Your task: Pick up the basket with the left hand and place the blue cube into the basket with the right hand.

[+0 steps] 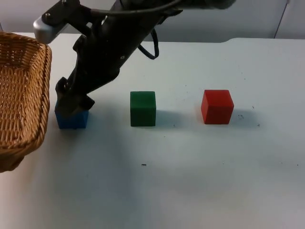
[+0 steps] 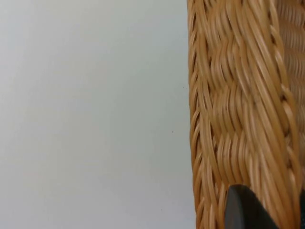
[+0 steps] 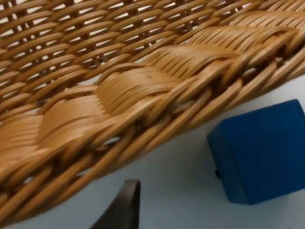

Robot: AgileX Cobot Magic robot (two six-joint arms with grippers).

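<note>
A woven wicker basket (image 1: pixel 21 95) sits at the left edge of the white table (image 1: pixel 200 181), its near end apparently raised and tilted, which suggests step 1, lifting it with the left arm, is done or under way. In the left wrist view, the left gripper (image 2: pixel 264 210) is at the basket's rim, with 1 black fingertip against the weave; its jaws seem clamped on the rim, though the grip itself is largely hidden.

Step 2 is not yet done. The small blue cube (image 1: pixel 72 118) rests on the table just beside the basket. The right arm reaches diagonally down across the table, and the right gripper (image 1: pixel 71 102) is near the cube but off to its side, not touching it. Whether its jaws are spread or closed cannot be told. A green cube (image 1: pixel 143 109) and a red cube (image 1: pixel 217 106) stand apart to the right, untouched.
</note>
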